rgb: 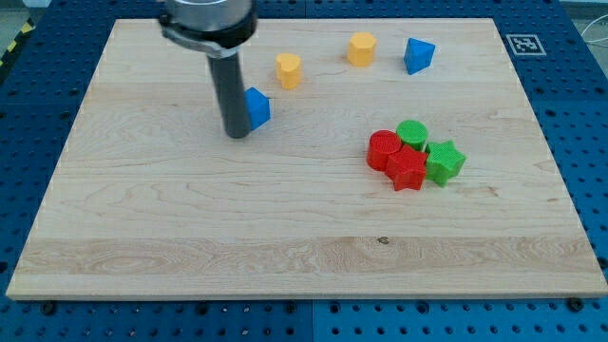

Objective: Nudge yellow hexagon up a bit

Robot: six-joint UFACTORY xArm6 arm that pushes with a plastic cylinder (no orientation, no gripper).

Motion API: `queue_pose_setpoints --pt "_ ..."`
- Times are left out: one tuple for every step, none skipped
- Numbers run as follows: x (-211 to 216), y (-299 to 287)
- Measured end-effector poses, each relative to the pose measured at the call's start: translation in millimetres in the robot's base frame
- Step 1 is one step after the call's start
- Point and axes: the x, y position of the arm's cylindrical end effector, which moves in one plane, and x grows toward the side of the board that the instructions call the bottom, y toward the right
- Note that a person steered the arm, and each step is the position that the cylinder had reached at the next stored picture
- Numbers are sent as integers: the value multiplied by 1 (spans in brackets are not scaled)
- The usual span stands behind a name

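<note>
Red (384, 149) and green (412, 134) blocks clustered.

Pale wood-grain desk (190, 237) with light brown streaks and one small dark knot, set on a blue perforated base (579, 85). Two yellow blocks: a hexagon (361, 48) and a second yellow block (289, 70). Two blue blocks (257, 107) (418, 55). Red cylinder (383, 150) and red star (407, 169); green cylinder (412, 134) and green star (444, 161). Dark grey rod ending in my tip (237, 136). Black-and-white square marker (522, 44) at the desk's corner.
</note>
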Motion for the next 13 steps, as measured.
queue_pose_setpoints --pt "-41 7" --pt "-84 7" --pt "-96 7" --pt "-96 -9" --pt "-103 -51" --pt "-134 -75" --pt "-196 -73" --pt "-223 -59" --pt "-223 -49" --pt "-223 -30" --pt "-223 -21" --pt "-221 17" --pt "-222 87"
